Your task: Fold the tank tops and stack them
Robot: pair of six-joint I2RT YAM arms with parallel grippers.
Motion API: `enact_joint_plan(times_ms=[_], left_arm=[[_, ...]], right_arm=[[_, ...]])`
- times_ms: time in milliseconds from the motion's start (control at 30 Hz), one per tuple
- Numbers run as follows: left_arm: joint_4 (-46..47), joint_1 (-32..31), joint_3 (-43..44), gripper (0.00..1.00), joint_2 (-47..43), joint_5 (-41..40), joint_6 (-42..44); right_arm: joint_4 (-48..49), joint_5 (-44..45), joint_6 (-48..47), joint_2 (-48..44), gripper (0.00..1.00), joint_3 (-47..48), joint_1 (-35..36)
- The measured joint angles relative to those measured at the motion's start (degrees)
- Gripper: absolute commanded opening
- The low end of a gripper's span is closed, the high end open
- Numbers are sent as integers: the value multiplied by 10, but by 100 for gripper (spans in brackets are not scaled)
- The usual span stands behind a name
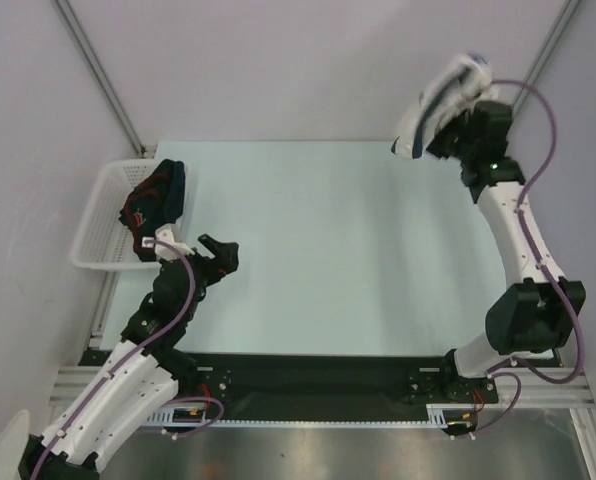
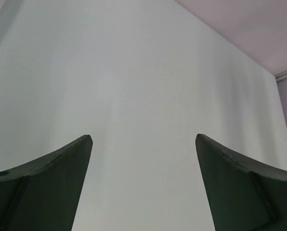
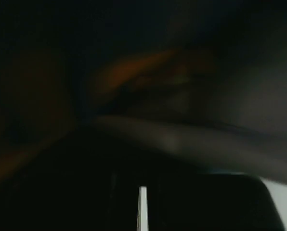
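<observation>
The white tank top [image 1: 436, 105] hangs bunched and lifted at the table's far right corner, held by my right gripper [image 1: 456, 132]. In the right wrist view the cloth [image 3: 182, 139] lies dark and blurred right over the lens. There the right gripper [image 3: 142, 192] shows only a thin bright slit between its fingers. The navy tank top [image 1: 156, 196] with dark-red trim lies crumpled in the white basket [image 1: 96, 230] at the left. My left gripper [image 1: 218, 254] is open and empty beside the basket; in the left wrist view the left gripper [image 2: 143, 139] sits over bare table.
The pale table surface [image 1: 338, 250] spreads between the two arms. The basket stands off the table's left edge. Metal frame posts [image 1: 98, 70] rise at the back corners. A dark rail [image 1: 318, 385] runs along the near edge.
</observation>
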Motion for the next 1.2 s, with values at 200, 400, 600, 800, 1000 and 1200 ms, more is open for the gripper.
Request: enact_joint_plan(times_ms=[200, 400, 600, 800, 1000, 1200], left_arm=[[10, -1, 0, 93, 68, 26, 3], [15, -7, 1, 93, 77, 32, 4], [15, -9, 1, 94, 56, 32, 14], [15, -9, 1, 96, 59, 33, 34], [19, -9, 1, 97, 82, 46, 56], [61, -9, -3, 97, 109, 71, 74]], right_arm=[[-102, -14, -64, 3, 0, -223, 92], [-112, -51, -128, -29, 0, -203, 228], [-108, -36, -139, -45, 44, -185, 226], [-100, -7, -134, -40, 51, -207, 224], [-97, 36, -128, -40, 51, -262, 250], [-95, 94, -127, -27, 59, -296, 273]])
